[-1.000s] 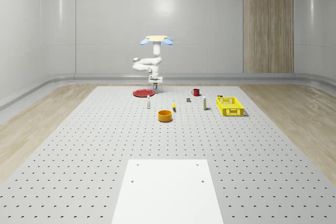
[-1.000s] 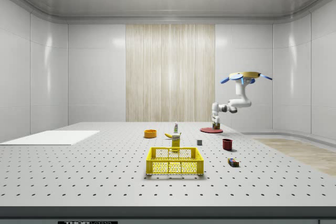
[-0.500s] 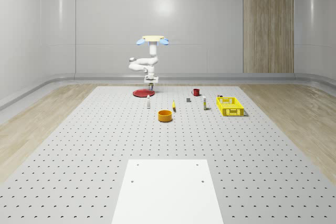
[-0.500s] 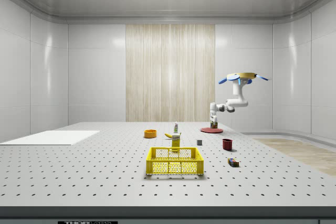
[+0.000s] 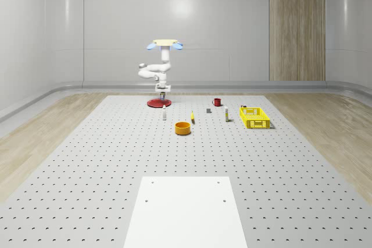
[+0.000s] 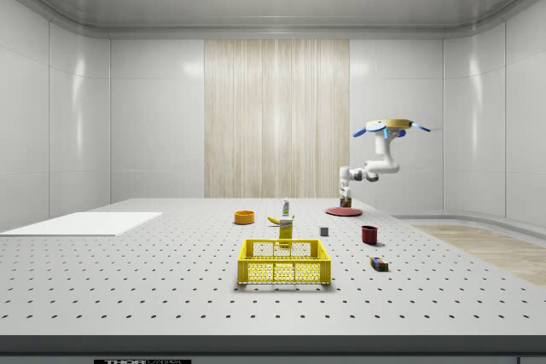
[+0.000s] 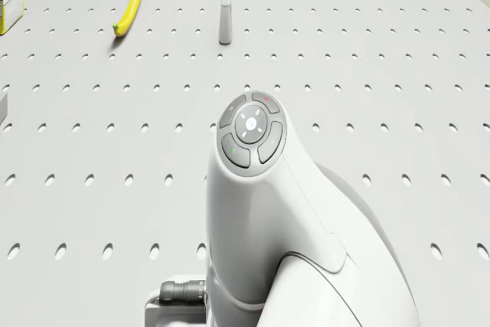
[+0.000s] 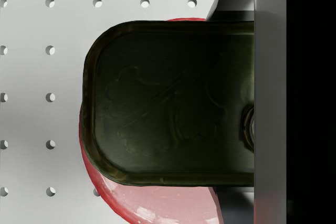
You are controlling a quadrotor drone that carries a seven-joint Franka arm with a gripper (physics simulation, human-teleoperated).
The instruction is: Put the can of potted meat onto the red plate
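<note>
The red plate (image 5: 157,103) lies on the far part of the perforated table (image 5: 104,161), also seen as the plate (image 6: 343,210) in the side view. The drone (image 5: 163,44) hovers a little beyond and above it, arm bent downward. My gripper (image 5: 163,92) hangs just over the plate, shut on the can of potted meat (image 5: 163,95). In the wrist view the can's dark top (image 8: 168,103) sits against a gripper finger (image 8: 270,77), and the red plate (image 8: 157,205) shows under it. Whether the can touches the plate is unclear.
Nearer on the table are a small bottle (image 5: 164,115), a banana (image 5: 192,118), an orange bowl (image 5: 183,128), a red mug (image 5: 217,101), a small grey block (image 5: 208,110), a carton (image 5: 226,115) and a yellow crate (image 5: 254,117). A white sheet (image 5: 186,210) lies at the front.
Drone and arm have shifted to the whole-scene view's left, carrying the can from the plate's right edge to over the plate.
</note>
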